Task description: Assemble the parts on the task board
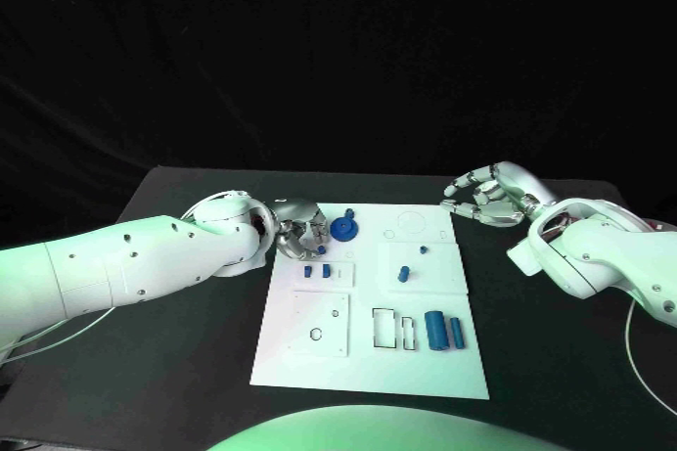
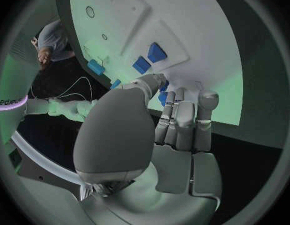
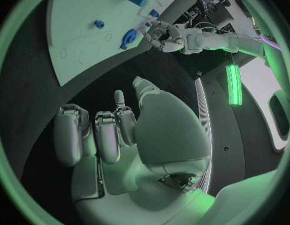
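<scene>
The white task board (image 1: 367, 373) lies mid-table. My left hand (image 1: 299, 231) hovers over its far left corner and holds nothing, its fingers part open just above a small blue part (image 2: 164, 87) on the board (image 2: 201, 35). A round blue part (image 1: 345, 226) stands right beside that hand, also seen from the right wrist (image 3: 128, 36). Two small blue pieces (image 1: 318, 271) lie just in front of the hand. My right hand (image 1: 487, 197) hangs over the black table off the board's far right corner, fingers loosely bent and apart, holding nothing.
Another small blue piece (image 1: 405, 271) sits mid-board, and two blue cylinders (image 1: 443, 331) lie side by side nearer me on the right. Rectangular cut-outs (image 1: 392, 329) open beside them. Black table surrounds the board on every side.
</scene>
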`<state>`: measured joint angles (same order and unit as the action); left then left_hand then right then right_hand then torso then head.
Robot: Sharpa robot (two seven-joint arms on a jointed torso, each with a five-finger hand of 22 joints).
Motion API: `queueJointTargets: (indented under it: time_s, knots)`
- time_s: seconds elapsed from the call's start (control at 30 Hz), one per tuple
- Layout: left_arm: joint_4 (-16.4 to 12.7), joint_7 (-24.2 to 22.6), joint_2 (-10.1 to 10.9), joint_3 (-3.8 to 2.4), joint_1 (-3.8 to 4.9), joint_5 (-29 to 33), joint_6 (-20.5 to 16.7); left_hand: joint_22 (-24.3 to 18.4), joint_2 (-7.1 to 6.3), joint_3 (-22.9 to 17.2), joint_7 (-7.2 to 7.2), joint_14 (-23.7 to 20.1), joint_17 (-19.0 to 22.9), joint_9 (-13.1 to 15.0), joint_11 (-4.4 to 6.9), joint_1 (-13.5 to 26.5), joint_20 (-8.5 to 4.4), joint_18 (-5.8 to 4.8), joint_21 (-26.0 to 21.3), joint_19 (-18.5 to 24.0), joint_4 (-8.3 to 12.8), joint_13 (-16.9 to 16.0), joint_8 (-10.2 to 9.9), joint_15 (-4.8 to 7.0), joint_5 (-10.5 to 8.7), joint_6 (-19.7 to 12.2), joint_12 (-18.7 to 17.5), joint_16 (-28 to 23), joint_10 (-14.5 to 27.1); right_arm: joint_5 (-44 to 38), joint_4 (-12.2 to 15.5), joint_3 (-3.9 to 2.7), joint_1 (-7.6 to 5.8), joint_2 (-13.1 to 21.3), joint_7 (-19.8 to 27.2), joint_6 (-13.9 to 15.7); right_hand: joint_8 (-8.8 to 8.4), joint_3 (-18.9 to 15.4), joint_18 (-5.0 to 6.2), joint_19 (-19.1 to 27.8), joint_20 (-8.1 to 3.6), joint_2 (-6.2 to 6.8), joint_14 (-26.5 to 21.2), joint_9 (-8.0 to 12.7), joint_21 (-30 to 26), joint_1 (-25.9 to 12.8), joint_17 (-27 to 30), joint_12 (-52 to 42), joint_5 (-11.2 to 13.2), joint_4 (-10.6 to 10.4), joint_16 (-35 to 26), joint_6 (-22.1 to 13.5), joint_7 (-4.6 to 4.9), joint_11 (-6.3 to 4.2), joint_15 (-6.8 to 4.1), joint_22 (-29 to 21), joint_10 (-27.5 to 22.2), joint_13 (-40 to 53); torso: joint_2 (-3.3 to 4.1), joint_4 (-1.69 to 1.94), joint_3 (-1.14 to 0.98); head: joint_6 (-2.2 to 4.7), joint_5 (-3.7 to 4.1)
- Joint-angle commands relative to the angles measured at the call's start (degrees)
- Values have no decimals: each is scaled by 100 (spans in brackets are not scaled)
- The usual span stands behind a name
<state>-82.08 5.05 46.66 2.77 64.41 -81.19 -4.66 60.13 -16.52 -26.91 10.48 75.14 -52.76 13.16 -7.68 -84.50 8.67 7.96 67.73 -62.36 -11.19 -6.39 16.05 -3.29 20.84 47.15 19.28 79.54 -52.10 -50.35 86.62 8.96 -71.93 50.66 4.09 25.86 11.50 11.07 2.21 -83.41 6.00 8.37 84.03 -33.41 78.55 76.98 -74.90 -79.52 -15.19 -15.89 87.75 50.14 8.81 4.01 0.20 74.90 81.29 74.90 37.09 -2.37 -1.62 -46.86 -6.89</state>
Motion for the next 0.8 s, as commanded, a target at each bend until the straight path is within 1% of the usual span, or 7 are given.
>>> queueJointTargets:
  time_s: [0.03, 0.23, 0.33, 0.37, 0.43, 0.5, 0.8]
  knots:
    - [-34, 22, 45, -8, -1, 87, -64, -32, 18, 39, 1, -33, 45, -8, -8, -10, 38, -1, -36, 21, 2, 8, -39, -21, 22, -28, -39, -31, 50, -61, -13, 0, 3, 5, 22, -26, 24, -20, 85, 59, -5, -31, 394, -4, -79, 11, -617, 159, 16, -24, -48, -56, -1, -1, -32, 736, -138, 302, -1, -3, 1, 4, 3]
    - [-68, -59, 195, -61, 0, 324, -96, -83, 41, 71, 3, -63, 93, -4, -15, -39, 47, 12, -80, 70, 0, 11, -25, -28, 28, 13, -37, -42, 75, -145, -43, 0, 3, 23, -1, -66, 61, 27, 132, 168, -22, -66, 347, -7, -300, 139, -436, 1105, 26, -14, -134, -61, -18, -24, -55, 614, -790, -586, -5, 3, 2, 19, 4]
    - [-72, -182, 291, -108, 3, 640, -223, -551, 103, 88, 40, -485, 861, 10, -34, -128, 62, 130, -478, 531, -32, 28, 40, -46, 36, 162, -13, -330, 163, -307, -58, 0, 4, 33, -28, -126, 63, 315, 182, 288, -59, -100, 234, 28, -552, 430, 1, 2860, 279, 39, -340, 25, -37, -61, -91, 479, -1784, -2138, -7, 7, -1, 29, 17]
    - [-68, -246, 329, -131, 5, 791, -310, -528, 117, 86, 45, -472, 824, 9, -34, -128, 64, 122, -463, 509, -45, 26, 43, -44, 36, 170, 5, -321, 150, -401, -62, 0, 4, 38, -43, -163, 52, 411, 190, 305, -68, -78, 210, 45, -596, 480, 109, 3389, 298, 34, -398, 62, -50, -62, -97, 457, -2025, -2593, -7, 7, -1, 31, 15]
    - [-49, -417, 395, -170, 15, 1194, -507, -543, 152, 62, 52, -466, 862, 11, -23, -100, 63, 126, -480, 502, -127, 8, 72, -36, 37, 231, 103, -322, 42, -642, -66, 0, 4, 44, -75, -268, 3, 827, 214, 366, -73, 97, 157, 104, -759, 664, 399, 4518, 365, 38, -570, 201, -47, -62, -98, 380, -2172, -3506, -7, 8, -1, 50, 31]
    - [-22, -653, 459, -195, 32, 1878, -728, -1189, 159, -25, 57, -1215, 2156, 7, -21, -137, 43, 264, -1087, 1115, -208, 16, 100, -21, 28, 289, 183, -985, 29, -964, -64, 0, 4, 46, -111, -418, -37, 1103, 223, 375, -54, 256, 164, 135, -824, 687, 445, 5291, 401, 55, -611, 295, -22, 22, -61, 359, -2118, -4197, -6, 3, 0, 69, 62]
    - [-127, -1968, 669, -229, 66, 6018, -1003, -1640, 241, -10, 28, -1810, 2726, 29, 57, -92, 50, 253, -1853, 1457, -329, -155, 226, 4, -6, 391, 825, -1913, -297, -3282, 102, 0, 23, -27, -459, -1034, -229, 1504, 226, 361, 52, 587, 178, 265, -877, 553, 426, 6641, 437, 283, -617, 394, 20, 126, 50, 378, -2063, -5519, 6, -10, 6, 132, 240]
